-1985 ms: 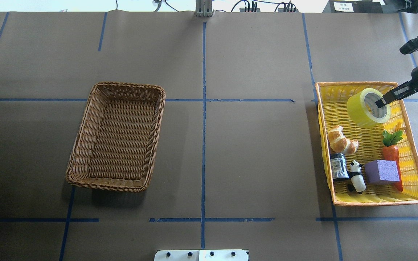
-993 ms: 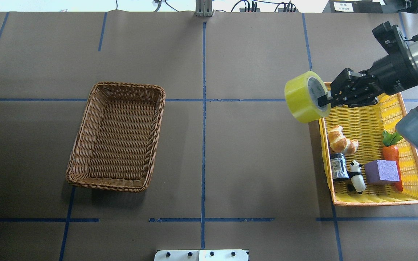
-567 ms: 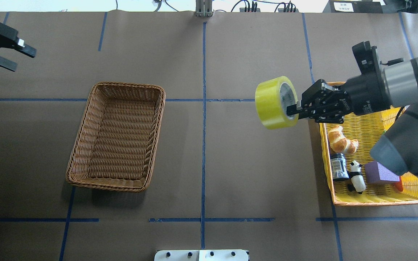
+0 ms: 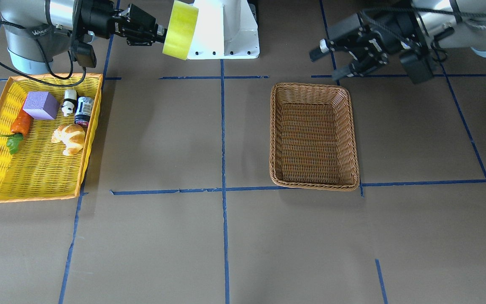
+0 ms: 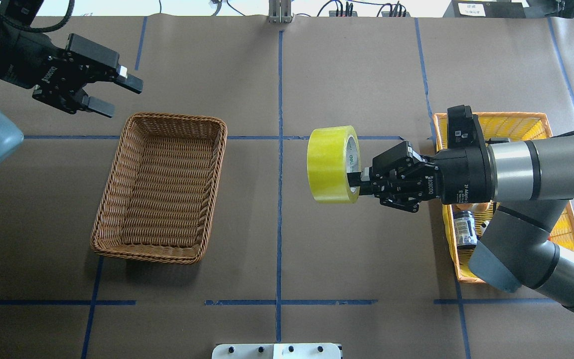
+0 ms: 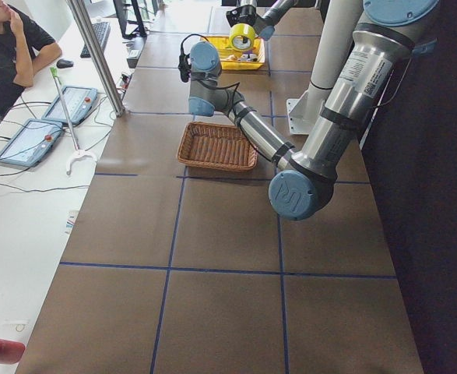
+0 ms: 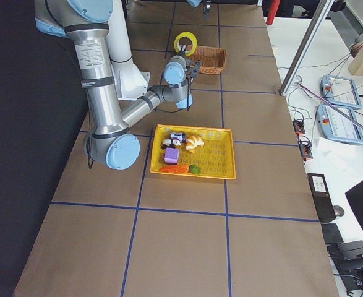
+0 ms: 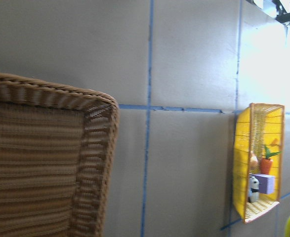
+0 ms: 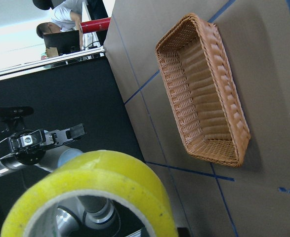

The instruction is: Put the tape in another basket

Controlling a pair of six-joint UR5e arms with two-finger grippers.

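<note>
The yellow-green tape [image 5: 332,164] hangs in the air over the middle of the table, between the two baskets. My right gripper [image 5: 359,182] is shut on the tape's wall, with one finger inside the white core. The tape also shows in the front view [image 4: 179,29] and large in the right wrist view [image 9: 100,192]. The brown wicker basket [image 5: 218,164] stands empty on the left half of the table; it also shows in the front view [image 4: 314,86]. My left gripper [image 5: 117,94] is open and empty, in the air just beyond the basket's far left corner.
The yellow orange-rimmed tray [image 4: 28,197] at the right holds a croissant [image 4: 71,136], a purple block [image 4: 40,105], a carrot [image 4: 20,124], a panda figure [image 4: 70,101] and a dark jar [image 4: 85,110]. The white robot base [image 4: 226,29] is at the table's near edge.
My right gripper lifted the tape out of the yellow tray and carried it left to the table's middle. My left arm came in from the left, gripper open, toward the brown basket.
</note>
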